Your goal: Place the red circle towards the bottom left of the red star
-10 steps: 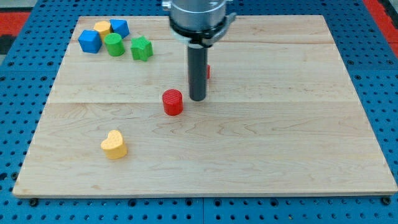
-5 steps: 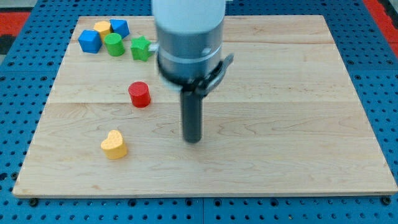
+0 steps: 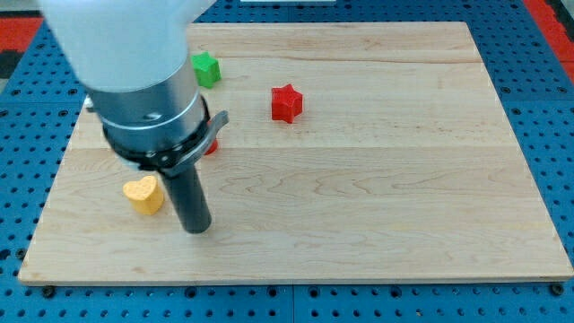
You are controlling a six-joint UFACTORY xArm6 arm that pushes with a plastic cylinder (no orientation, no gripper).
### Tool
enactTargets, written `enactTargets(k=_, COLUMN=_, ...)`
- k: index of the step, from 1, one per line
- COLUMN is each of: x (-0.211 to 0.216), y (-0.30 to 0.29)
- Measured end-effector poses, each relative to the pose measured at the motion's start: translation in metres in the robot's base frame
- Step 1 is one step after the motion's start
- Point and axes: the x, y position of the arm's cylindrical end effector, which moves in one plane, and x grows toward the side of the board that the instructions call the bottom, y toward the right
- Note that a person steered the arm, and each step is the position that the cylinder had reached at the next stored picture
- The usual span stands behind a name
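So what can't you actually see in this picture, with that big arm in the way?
- Red circle: only a red sliver shows behind the arm's body; its exact place is unclear.
- The blocks at the board's top left corner: hidden by the arm, except the green star.
- Yellow heart: visible, just left of my tip.
- Red star: fully visible.

You're looking at a robotics lab bench — a pale wooden board (image 3: 377, 206) lies on a blue perforated base (image 3: 538, 99) dotted with regular holes, red matting (image 3: 549, 11) shows at the frame's upper right, and small painted test blocks — a red star (image 3: 286, 102) among them — lie scattered.
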Motion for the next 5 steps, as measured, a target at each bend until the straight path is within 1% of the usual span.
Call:
enactTargets(k=1, x=-0.046, y=0.004)
enactTargets(k=2, x=-0.075, y=-0.042)
enactTargets(k=3, x=-0.100, y=-0.061)
enactTargets(k=5, x=-0.118, y=-0.044)
